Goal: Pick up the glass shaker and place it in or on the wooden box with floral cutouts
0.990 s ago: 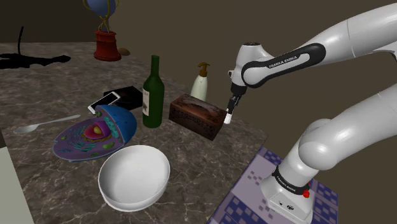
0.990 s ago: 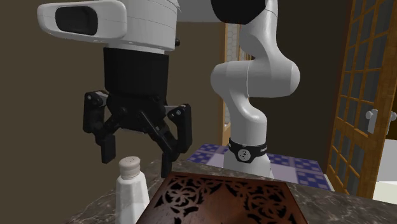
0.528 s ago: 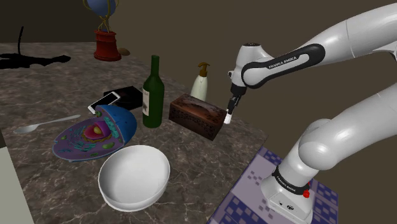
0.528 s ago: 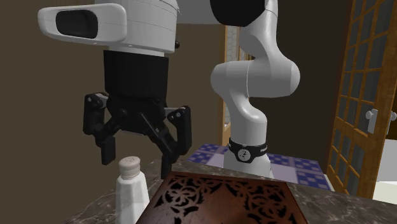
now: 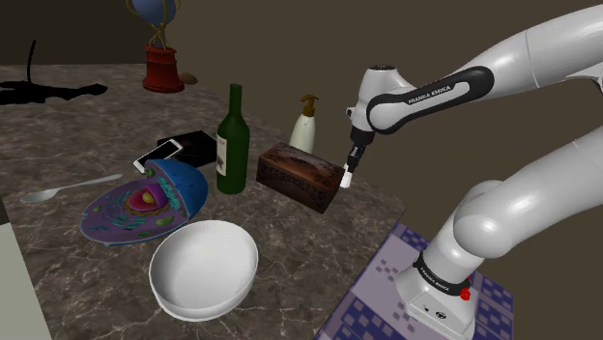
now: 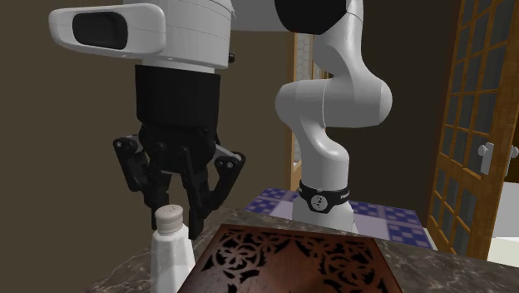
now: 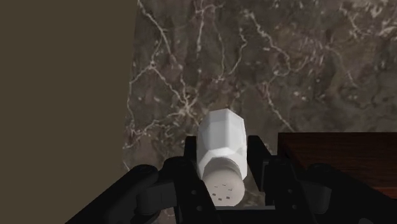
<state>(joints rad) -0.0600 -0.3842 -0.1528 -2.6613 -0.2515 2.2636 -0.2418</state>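
Wrist view: white shaker [image 7: 221, 135] is clasped upright between the claw [image 7: 222, 151] fingers, over the marble counter [image 7: 254, 63]; cutout wooden box [image 7: 343, 159] lies just beside the claw. Grip should be kept firm & the lift made straight up before shifting over the box.

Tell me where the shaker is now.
In the shoulder view the white shaker stands at the counter's right edge, beside the wooden box, clasped by the gripper.

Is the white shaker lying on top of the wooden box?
No, the shaker stands upright on the marble counter, beside the wooden box.
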